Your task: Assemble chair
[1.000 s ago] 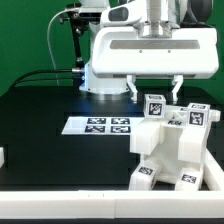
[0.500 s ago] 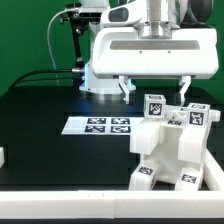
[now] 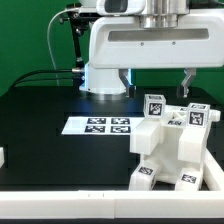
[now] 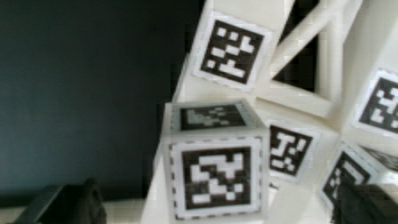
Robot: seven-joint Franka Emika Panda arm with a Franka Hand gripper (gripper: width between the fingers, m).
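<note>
A white robot arm hangs over a black surface (image 3: pixel 40 105), and its tool (image 3: pixel 156 80) is released: the two dark fingertips (image 3: pixel 187 77) stand wide apart with nothing between them. The tool holds nothing and touches nothing.

Directly beneath the tool sits the chair (image 3: pixel 172 145), a partly joined cluster of white blocky plastic pieces, some faces carrying small black-and-white square tags. One upright post (image 3: pixel 155 104) with a tag on its top rises just below the gap between the fingers, close under the tool but clear of it. The rest of the chair spreads lower down and toward the exterior view's right of that post.

The marker board (image 3: pixel 97 125), a thin flat white strip printed with several tags, lies on the surface beside the chair, off to the exterior view's left of the tool and lower.

From the wrist view, the same tagged post (image 4: pixel 217 160) fills the middle, seen from above, with a slatted white panel (image 4: pixel 294 55) standing behind it. Two dark fingertips show at the edge, apart from the post.
</note>
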